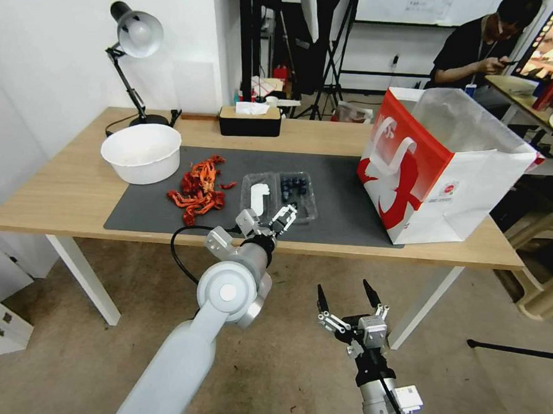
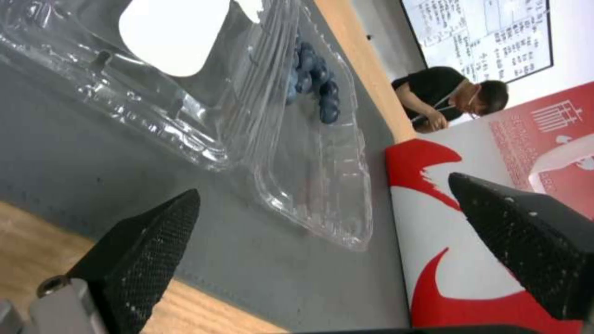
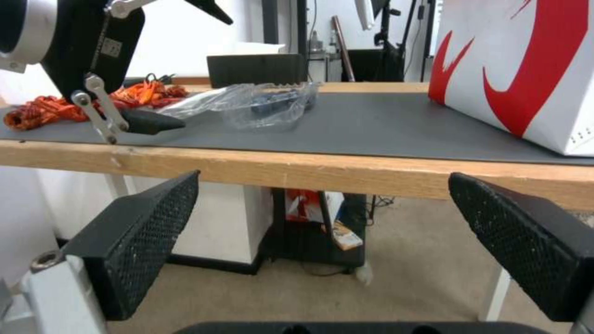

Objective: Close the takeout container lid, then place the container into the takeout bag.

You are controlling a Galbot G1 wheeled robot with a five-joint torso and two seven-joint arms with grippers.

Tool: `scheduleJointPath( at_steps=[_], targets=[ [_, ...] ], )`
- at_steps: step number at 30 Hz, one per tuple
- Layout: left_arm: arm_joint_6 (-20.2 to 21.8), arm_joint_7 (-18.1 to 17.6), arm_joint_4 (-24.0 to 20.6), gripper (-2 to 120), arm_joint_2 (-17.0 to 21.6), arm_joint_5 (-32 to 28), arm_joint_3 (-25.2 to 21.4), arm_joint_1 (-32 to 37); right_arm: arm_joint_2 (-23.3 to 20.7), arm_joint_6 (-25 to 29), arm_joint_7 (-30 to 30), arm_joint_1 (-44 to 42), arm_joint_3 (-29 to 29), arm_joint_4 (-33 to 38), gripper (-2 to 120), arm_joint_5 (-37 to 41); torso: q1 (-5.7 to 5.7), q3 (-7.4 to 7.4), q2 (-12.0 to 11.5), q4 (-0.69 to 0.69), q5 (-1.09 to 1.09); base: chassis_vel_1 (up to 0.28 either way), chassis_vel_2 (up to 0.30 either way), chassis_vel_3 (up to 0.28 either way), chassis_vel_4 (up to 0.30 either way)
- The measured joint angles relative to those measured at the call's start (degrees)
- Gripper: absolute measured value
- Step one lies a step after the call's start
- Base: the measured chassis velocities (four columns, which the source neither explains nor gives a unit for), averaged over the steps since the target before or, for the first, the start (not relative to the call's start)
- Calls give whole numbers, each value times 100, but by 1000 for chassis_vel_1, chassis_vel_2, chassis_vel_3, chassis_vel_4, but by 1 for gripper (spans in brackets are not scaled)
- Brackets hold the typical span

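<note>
The takeout container (image 1: 280, 195) is lying flat open on the dark mat (image 1: 344, 204) near the front edge of the worktop (image 1: 61, 189), its lid (image 1: 258, 194) spread out beside the tray half, white spoon-shaped mark facing up, and the blueberries (image 1: 294, 184) are sitting loose in the uncovered tray. The left tool (image 1: 267, 220) is hovering just at the container's near edge with its fingers spread and gripping nothing. I'd worry that the thin clear plastic could slide or buckle under a push on the lid instead of folding at the hinge, and that a tilted tray could let the berries roll out. The takeout bag (image 1: 432, 178) is standing upright well to the right on the mat. The right tool (image 1: 346, 300) is held level in front of the table at about worktop height, fingers apart and empty.
</note>
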Motion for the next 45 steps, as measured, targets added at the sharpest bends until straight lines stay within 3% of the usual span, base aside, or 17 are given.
scheduleJointPath(
  at_steps=[28,40,42,45],
  targets=[
    [-274,84,349,100,-111,-23,-223,-120,127,80,-2,-192,-50,-48,100,-160,0,0,0,0,0,0,0,0,0],
    [-755,1204,222,100,-133,129,-220,-26,187,219,-21,-277,-47,-133,100,-233,0,0,0,0,0,0,0,0,0],
    [-814,1650,241,100,-76,283,-225,-61,209,248,-22,-292,-45,-135,100,-266,0,0,0,0,0,0,0,0,0],
    [-805,1977,275,100,-4,382,-198,-105,225,282,-22,-318,-42,-136,100,-298,0,0,0,0,0,0,0,0,0]
  ],
)
